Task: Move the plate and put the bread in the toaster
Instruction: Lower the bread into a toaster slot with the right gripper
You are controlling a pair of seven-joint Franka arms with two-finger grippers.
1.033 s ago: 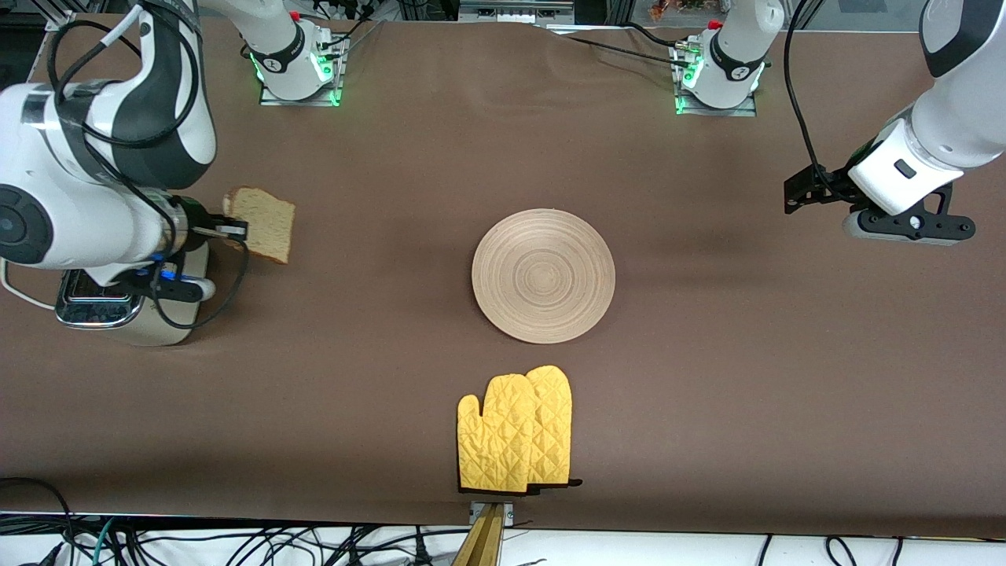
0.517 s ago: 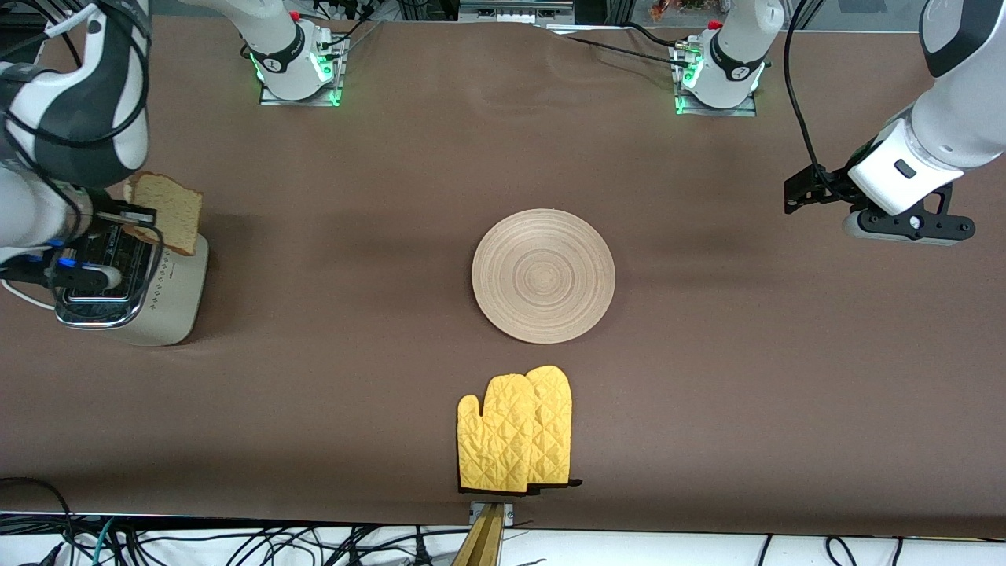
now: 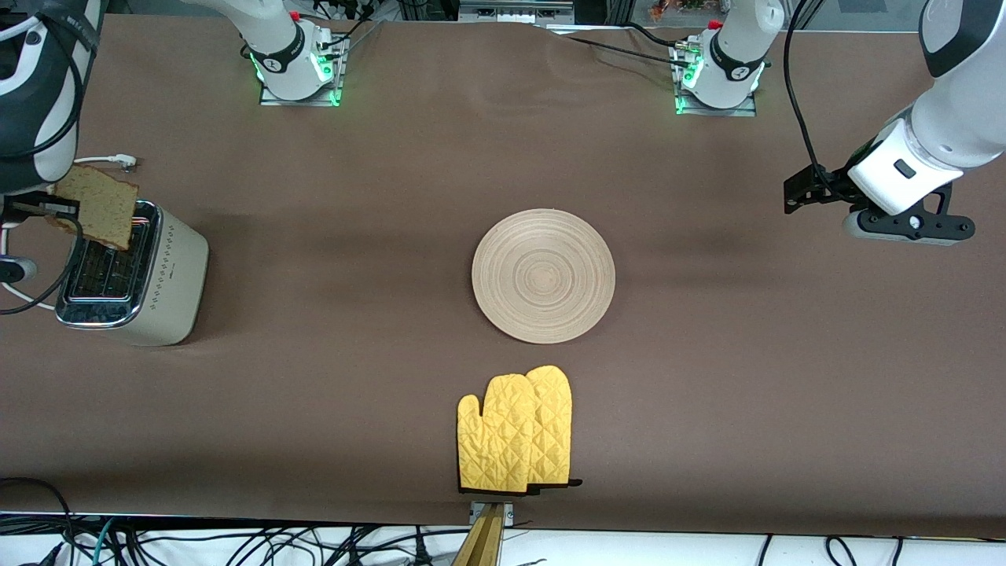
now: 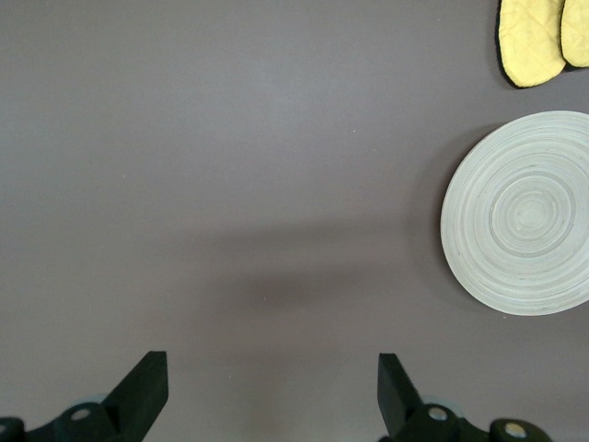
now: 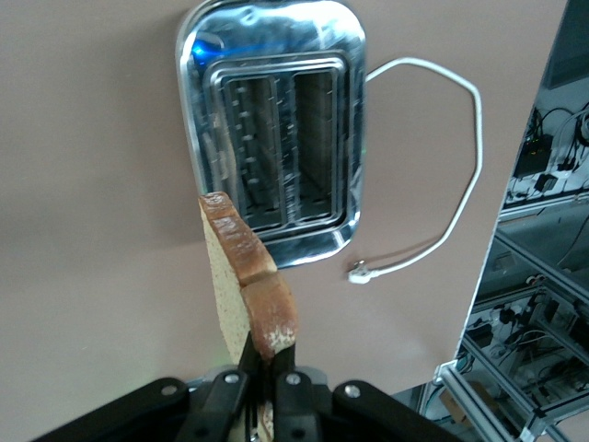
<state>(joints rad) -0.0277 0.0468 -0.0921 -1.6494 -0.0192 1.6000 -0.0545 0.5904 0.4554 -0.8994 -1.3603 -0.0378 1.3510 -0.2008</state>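
1. Right gripper (image 3: 35,209): fingers pinched together on the bread (image 3: 98,206), gripping one crust edge, the slice on edge and slightly tilted.
2. Bread: up in the air over the toaster (image 3: 169,275), above the twelve o'clock end of its chrome top as seen from the front camera; not yet down in a slot.
3. Toaster: standing at the right arm's end of the table (image 3: 354,196), at about nine o'clock from the plate (image 3: 543,275); both slots empty in the right wrist view.
4. White cord (image 3: 110,159): lying loose on the table at twelve o'clock from the toaster, its plug end free.
5. Plate: flat on the middle of the table, nothing on it, well apart from the toaster.
6. Pair of yellow oven mitts (image 3: 515,432): at six o'clock from the plate, near it but not touching, close to the table's edge.
7. Left gripper (image 3: 908,226): fingers spread wide and holding nothing, waiting in the air over bare table at about three o'clock from the plate, toward the left arm's end.
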